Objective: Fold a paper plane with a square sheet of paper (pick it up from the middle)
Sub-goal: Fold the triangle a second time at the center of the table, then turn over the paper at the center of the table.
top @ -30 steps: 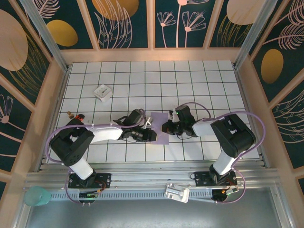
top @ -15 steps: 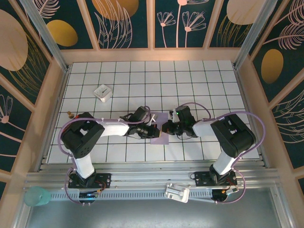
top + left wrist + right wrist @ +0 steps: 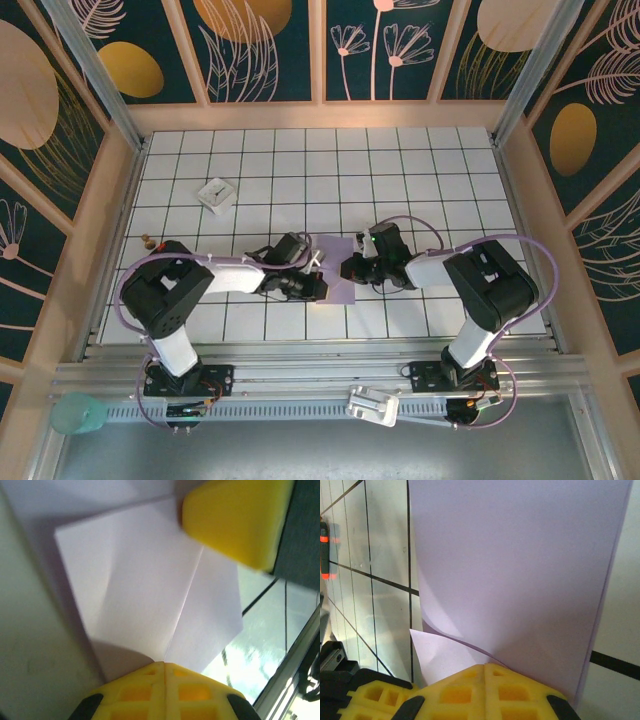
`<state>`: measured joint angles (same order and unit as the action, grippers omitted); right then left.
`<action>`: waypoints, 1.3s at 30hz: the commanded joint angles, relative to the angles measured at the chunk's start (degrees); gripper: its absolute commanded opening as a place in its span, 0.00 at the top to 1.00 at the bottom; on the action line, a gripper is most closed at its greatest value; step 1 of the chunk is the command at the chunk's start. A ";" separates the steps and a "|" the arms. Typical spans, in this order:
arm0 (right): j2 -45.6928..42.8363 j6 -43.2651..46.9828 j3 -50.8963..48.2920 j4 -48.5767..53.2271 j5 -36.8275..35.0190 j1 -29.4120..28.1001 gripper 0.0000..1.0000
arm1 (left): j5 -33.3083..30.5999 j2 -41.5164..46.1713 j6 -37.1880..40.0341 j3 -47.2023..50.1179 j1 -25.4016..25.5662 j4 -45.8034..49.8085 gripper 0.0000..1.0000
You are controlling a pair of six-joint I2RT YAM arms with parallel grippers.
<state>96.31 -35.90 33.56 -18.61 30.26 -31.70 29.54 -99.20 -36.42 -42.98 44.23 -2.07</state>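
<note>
Sheet: the lavender sheet of paper [image 3: 338, 270] lies on the white tiled bench [image 3: 420, 170], near the middle and somewhat toward the arms. It is no flat square here. From above it reads as a strip, longer away from the arms than it is wide, with folded layers.

Folds: the left wrist view shows at least two layers. A paler upper flap carries a sharp crease that runs down to the yellow fingers. In the right wrist view a broad panel stretches away, and a smaller flap curls up at its near left corner.

Left end effector: the left end effector [image 3: 165, 664] meets the sheet's left edge. Its two yellow fingers are pressed together along a thin seam, and the paper comes out right at that seam, so it is pinching the sheet.

Right end effector: the right end effector [image 3: 485, 666] sits on the opposite edge, facing the left one. Its fingers are likewise closed tight with the lavender panel gripped between them.

Between them: the sheet spans the short gap between the two end effectors. A blurred yellow wedge [image 3: 235, 520] overlaps the sheet's far corner in the left wrist view.

Farther out: a small white block [image 3: 216, 194] with a dark mark rests well apart, far left of the sheet. A slim black-and-orange object [image 3: 324, 550] lies on the tiles off to one side.
</note>
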 commanded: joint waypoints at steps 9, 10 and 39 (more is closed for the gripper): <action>-4.03 8.15 2.06 7.52 4.80 3.24 1.00 | 3.77 9.09 -3.58 -0.36 -4.04 -5.15 0.91; -5.68 8.80 2.12 8.89 4.90 3.36 1.00 | 4.72 8.28 -6.72 -0.33 -4.00 -9.13 0.91; -18.44 -13.43 -8.91 13.08 -13.30 -9.77 0.59 | -4.23 -10.37 -0.07 -7.41 -4.68 -1.78 1.00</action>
<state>76.23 -46.92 25.74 -1.48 15.20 -39.79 26.33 -107.70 -37.71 -52.38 39.55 -6.20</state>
